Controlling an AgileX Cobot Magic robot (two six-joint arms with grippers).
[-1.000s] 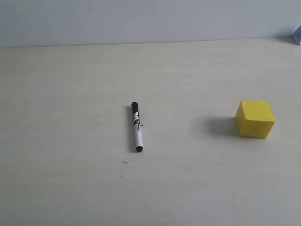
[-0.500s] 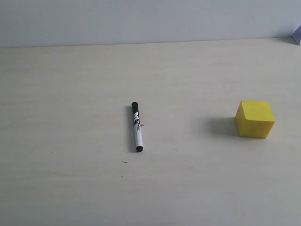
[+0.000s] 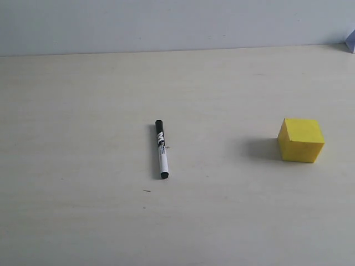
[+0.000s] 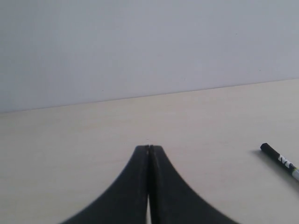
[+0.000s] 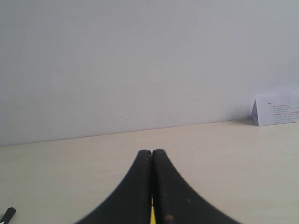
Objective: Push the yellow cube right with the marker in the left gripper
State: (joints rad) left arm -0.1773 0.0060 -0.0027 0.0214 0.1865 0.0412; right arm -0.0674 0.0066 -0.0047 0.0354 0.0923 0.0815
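Observation:
The marker [image 3: 161, 149] lies flat on the table near the middle of the exterior view, black cap end away from the camera, white barrel end nearer. Its cap end [image 4: 279, 160] shows at the edge of the left wrist view. The yellow cube [image 3: 300, 139] stands well to the right of it. No arm shows in the exterior view. My left gripper [image 4: 149, 147] is shut with nothing in it, fingertips pressed together above the table. My right gripper [image 5: 152, 152] is shut too, and a sliver of the yellow cube [image 5: 152, 215] shows behind its fingers.
A pale wooden table [image 3: 83, 111] runs back to a grey wall [image 3: 166, 22]. A folded white card [image 5: 275, 108] stands at the table's far right edge by the wall. The marker's black tip [image 5: 8, 215] peeks in at the corner of the right wrist view.

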